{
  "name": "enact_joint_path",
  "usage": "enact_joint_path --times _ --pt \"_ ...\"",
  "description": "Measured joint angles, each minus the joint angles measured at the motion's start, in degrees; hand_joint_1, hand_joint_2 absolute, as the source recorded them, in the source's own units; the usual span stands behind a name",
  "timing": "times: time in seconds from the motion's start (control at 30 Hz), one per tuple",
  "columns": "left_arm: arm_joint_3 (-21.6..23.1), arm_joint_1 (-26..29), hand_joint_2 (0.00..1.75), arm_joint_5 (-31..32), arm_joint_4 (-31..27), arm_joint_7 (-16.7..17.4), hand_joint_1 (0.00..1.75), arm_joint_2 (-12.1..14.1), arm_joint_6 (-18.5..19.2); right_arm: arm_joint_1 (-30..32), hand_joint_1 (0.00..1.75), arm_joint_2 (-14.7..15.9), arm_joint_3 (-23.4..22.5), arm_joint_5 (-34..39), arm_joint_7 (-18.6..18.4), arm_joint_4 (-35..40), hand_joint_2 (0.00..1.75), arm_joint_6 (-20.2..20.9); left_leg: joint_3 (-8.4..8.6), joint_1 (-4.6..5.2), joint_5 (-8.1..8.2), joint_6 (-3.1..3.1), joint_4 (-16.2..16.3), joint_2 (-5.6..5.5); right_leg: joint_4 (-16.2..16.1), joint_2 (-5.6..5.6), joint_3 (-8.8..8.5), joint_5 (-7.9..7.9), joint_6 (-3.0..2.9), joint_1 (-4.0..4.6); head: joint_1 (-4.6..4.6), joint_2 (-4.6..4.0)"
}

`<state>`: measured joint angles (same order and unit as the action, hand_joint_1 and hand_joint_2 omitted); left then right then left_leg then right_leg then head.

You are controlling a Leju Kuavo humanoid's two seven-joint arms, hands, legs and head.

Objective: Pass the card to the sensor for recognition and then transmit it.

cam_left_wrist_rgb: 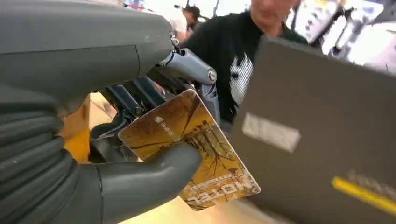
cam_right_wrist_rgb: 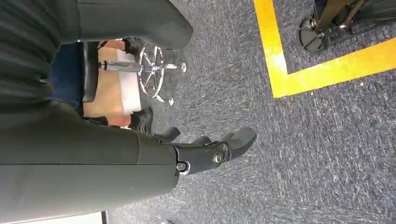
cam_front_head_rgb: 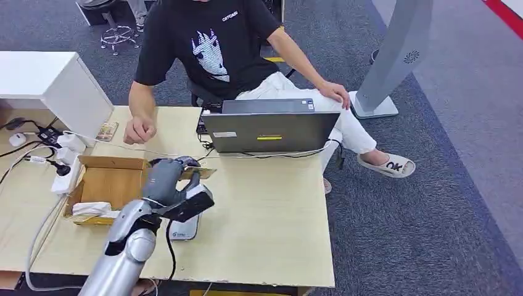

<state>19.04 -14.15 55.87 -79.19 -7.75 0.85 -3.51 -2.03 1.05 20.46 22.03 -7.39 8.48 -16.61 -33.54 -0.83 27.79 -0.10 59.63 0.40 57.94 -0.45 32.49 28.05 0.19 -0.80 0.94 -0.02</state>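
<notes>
Desk (cam_front_head_rgb: 265, 209): left robot hand (cam_front_head_rgb: 168, 185) pinches card (cam_left_wrist_rgb: 191, 147) above reader (cam_front_head_rgb: 184, 229); laptop (cam_front_head_rgb: 271, 129) just beyond, cardboard box (cam_front_head_rgb: 108, 185) beside. Right robot hand (cam_right_wrist_rgb: 205, 149) spread, over carpet.

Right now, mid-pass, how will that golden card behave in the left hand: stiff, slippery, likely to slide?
The golden card looks flat and unbent, so probably stiff. Its glossy face suggests it is slippery. The left hand pinches only the middle under the thumb, so it may pivot or slide if bumped.

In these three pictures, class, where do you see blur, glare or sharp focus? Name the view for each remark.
Left wrist view: the card in the left hand is sharp; the laptop is blurred, the background washed out by glare. Head view: evenly lit. Right wrist view: carpet sharp, right hand in shade.
</notes>
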Motion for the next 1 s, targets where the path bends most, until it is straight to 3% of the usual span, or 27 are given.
enact_joint_path --times 0.17,0.27,0.53,0.77,1.0 --pt "4.91 -0.77 1.75 4.02 4.54 7.23 1.75 1.64 5.79 -0.01 0.0 -0.09 0.0 0.96 -1.07 0.0 1.75 0.07 0.02 -0.02 0.0 0.0 -0.01 0.02 0.01 0.04 0.04 0.0 -0.01 0.0 0.0 0.0" --pt "6.95 -1.82 1.75 5.44 7.98 7.6 1.75 3.52 5.57 0.09 0.0 -0.2 0.0 1.35 -1.18 0.0 1.75 0.02 0.02 -0.06 -0.02 -0.01 -0.01 0.04 0.03 0.04 0.06 0.0 -0.01 0.02 0.02 0.0" --pt "9.55 -3.13 1.75 6.21 10.84 8.87 1.75 5.14 5.88 0.08 0.0 -0.28 0.0 1.97 -1.25 0.0 1.75 -0.44 -0.03 -0.03 -0.02 0.0 -0.02 0.03 0.02 0.04 0.05 0.0 -0.01 0.03 -0.02 0.0" --pt "12.1 -4.94 1.75 16.02 12.0 14.64 1.75 6.99 4.06 0.13 0.0 -0.52 -0.02 2.73 -1.44 0.0 1.75 -0.55 -0.02 -0.02 -0.03 0.0 -0.01 0.03 0.02 0.04 0.05 0.0 0.0 0.02 0.0 0.0" --pt "12.78 -5.26 1.75 17.51 12.61 15.08 1.75 7.54 3.51 0.14 0.0 -0.61 -0.02 2.91 -1.62 0.0 1.75 -0.57 -0.02 -0.03 -0.03 0.0 -0.01 0.02 0.02 0.03 0.05 0.0 0.0 0.02 0.0 0.0"
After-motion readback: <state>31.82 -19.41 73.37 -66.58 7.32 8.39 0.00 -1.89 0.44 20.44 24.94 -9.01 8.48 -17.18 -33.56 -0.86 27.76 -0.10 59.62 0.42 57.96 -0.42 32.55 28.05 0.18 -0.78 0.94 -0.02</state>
